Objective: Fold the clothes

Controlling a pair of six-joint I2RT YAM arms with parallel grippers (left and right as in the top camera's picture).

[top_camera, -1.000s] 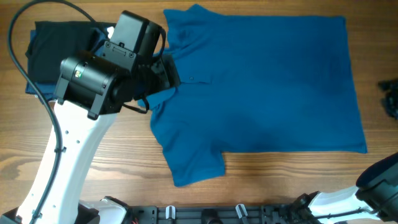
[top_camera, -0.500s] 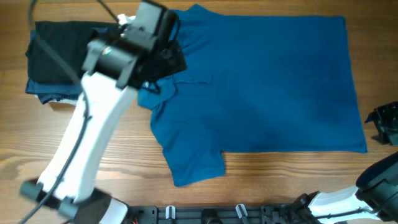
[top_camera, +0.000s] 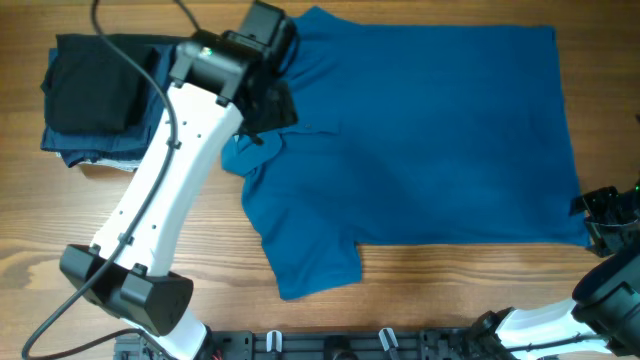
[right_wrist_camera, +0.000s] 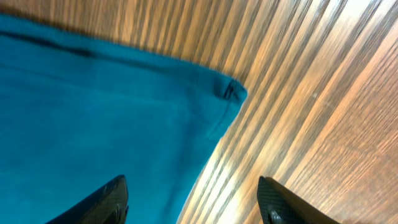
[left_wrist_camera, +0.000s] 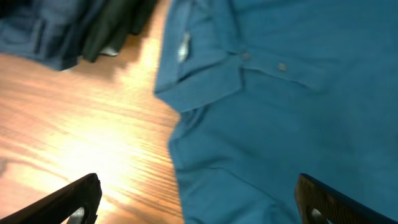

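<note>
The clothes, a bright blue polo shirt (top_camera: 430,140), lie spread flat on the wooden table with the collar to the left and one sleeve (top_camera: 310,265) pointing toward the front edge. My left gripper (left_wrist_camera: 199,205) hovers open over the collar (left_wrist_camera: 202,84) and button placket, one fingertip over bare wood and the other over blue fabric, nothing between them. My right gripper (right_wrist_camera: 193,202) is open above the shirt's near right hem corner (right_wrist_camera: 231,91), straddling the fabric edge and holding nothing. In the overhead view the right gripper (top_camera: 610,215) sits at the shirt's lower right corner.
A stack of folded black and dark navy garments (top_camera: 95,95) lies at the far left, beside the collar; its edge shows in the left wrist view (left_wrist_camera: 68,28). Bare wood (top_camera: 470,290) runs along the front and right of the shirt.
The left arm has come lower over the collar. The right gripper has come in from the right edge to the shirt's hem corner with its jaws spreading.
</note>
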